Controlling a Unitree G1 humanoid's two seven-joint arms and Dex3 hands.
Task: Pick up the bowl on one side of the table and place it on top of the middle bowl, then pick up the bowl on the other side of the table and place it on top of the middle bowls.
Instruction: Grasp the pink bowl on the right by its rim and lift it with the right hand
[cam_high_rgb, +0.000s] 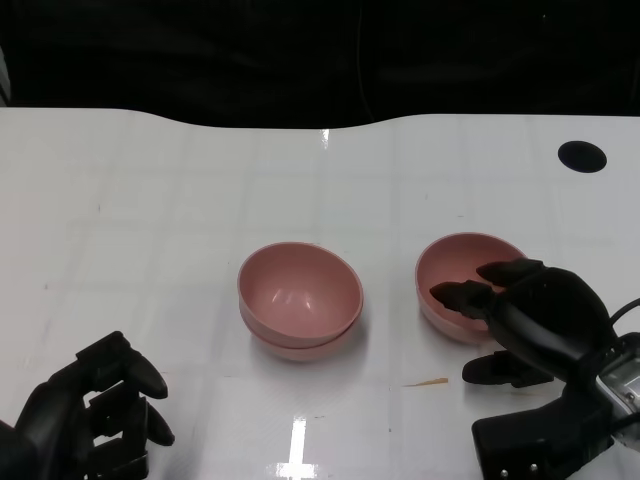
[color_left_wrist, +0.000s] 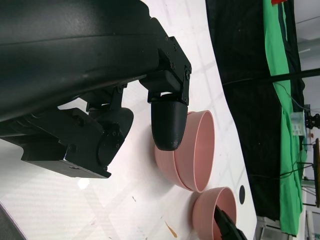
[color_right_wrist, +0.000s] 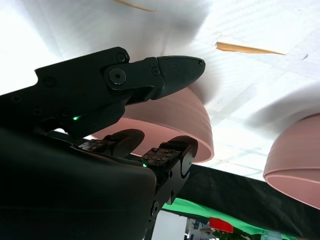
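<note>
R hand (cam_high_rgb: 520, 320) is at the right bowl (cam_high_rgb: 455, 262): some fingers (cam_high_rgb: 462, 295) reach over the near rim into the bowl, another finger lies outside, low by the table (cam_high_rgb: 150, 200). In the right wrist view the rim sits between one finger outside the wall and the fingers inside, but the hand is not yet grasping the right bowl (color_right_wrist: 175, 117). The bowl rests on the table, tilted a bit toward the hand.

L hand (cam_high_rgb: 95, 410) is at the near left corner, fingers curled in, clenched w/ nothing in them, well apart from the bowls.

The stack (cam_high_rgb: 300, 298) is in the middle of the table: one pink bowl nested in another, upright, just beside the right bowl but not touching. Left wrist view shows both rims of the stack (color_left_wrist: 192, 150).

A small orange scrap (cam_high_rgb: 428, 381) lies on the table betw. the stack and the R hand. A black round hole (cam_high_rgb: 582, 156) is at the far right of the table.
</note>
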